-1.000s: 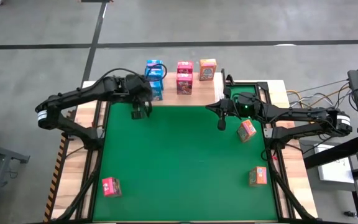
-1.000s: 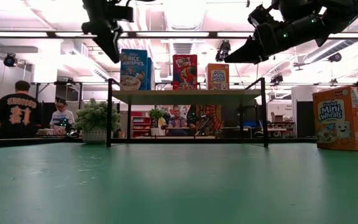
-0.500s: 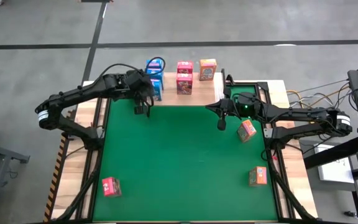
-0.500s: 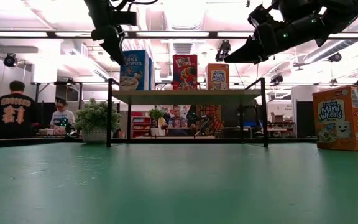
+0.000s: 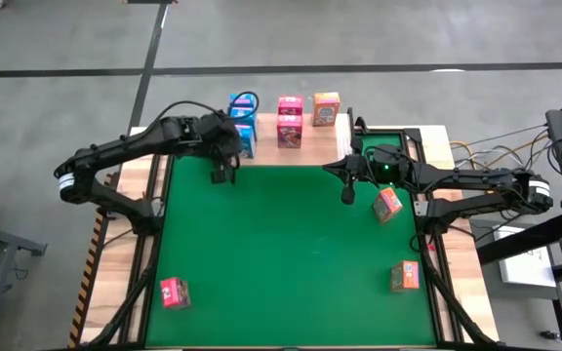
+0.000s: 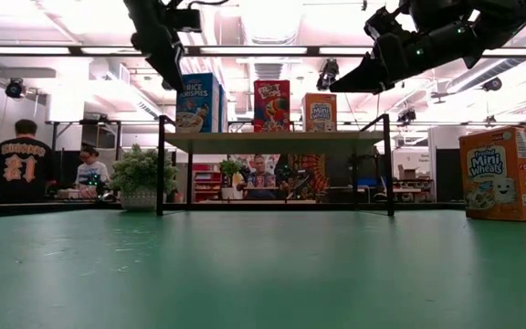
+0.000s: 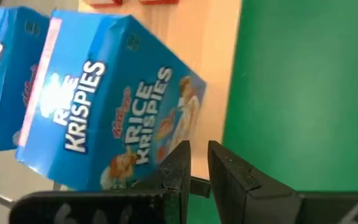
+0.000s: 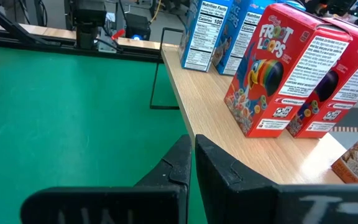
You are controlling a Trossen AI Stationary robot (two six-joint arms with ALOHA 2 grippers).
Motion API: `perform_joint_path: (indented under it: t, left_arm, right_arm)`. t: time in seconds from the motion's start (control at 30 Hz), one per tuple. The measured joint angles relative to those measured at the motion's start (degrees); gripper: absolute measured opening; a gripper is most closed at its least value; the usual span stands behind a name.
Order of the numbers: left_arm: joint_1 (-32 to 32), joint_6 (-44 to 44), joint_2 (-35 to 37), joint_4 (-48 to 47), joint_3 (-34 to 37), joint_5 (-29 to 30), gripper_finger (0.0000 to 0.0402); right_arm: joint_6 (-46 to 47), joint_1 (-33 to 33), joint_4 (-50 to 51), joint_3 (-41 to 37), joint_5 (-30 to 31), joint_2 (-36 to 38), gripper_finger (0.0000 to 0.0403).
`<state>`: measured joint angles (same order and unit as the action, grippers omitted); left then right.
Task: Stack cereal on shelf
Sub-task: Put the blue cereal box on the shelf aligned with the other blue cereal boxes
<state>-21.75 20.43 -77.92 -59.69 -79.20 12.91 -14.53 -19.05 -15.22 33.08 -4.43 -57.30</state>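
Standing on the shelf (image 5: 283, 146) at upper centre are six cereal boxes (image 5: 289, 119); three (image 5: 175, 292) remain on the worktop (image 5: 281, 253); left gripper (image 5: 220, 176) fingers narrow, holding nothing, right gripper (image 5: 347, 198) closed empty.

Left arm reaches in from the left edge, elbow bent, forearm running toward the far left corner. The left gripper (image 5: 220, 174) hangs off the wrist pointing down, fingers (image 7: 178, 167) nearly together with just a thin slit between them, nothing pinched in there. Right arm comes in from the right side, stretched out low and long across its half. The right gripper (image 5: 347, 195) is closed tight, fingers (image 8: 185, 163) pressed together, empty too.
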Motion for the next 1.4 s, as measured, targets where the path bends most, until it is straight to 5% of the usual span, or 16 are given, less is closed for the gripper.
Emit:
perform_joint_path:
  t: [0.13, 0.33, 0.63, 1.4]
  left_arm:
    - [0.2, 0.0, 1.8, -3.3, -1.2, 2.3, 0.0038]
    - [-0.6, 0.1, 6.0, -2.9, -0.6, 13.2, 0.0039]
    - [-2.2, 2.5, 7.8, 4.8, 3.9, 16.5, 0.0024]
    - [-2.0, -2.1, 6.8, 11.2, 9.5, 12.0, 0.0000]
  right_arm:
    - [0.4, 0.0, 0.0, 0.0, 0.0, 0.0, 0.0013]
    - [0.6, 0.0, 0.0, 0.0, 0.0, 0.0, 0.0013]
    - [0.9, 0.0, 0.0, 0.0, 0.0, 0.0, 0.0013]
    - [1.1, -0.1, -0.1, 0.0, 0.1, 0.0, 0.0013]
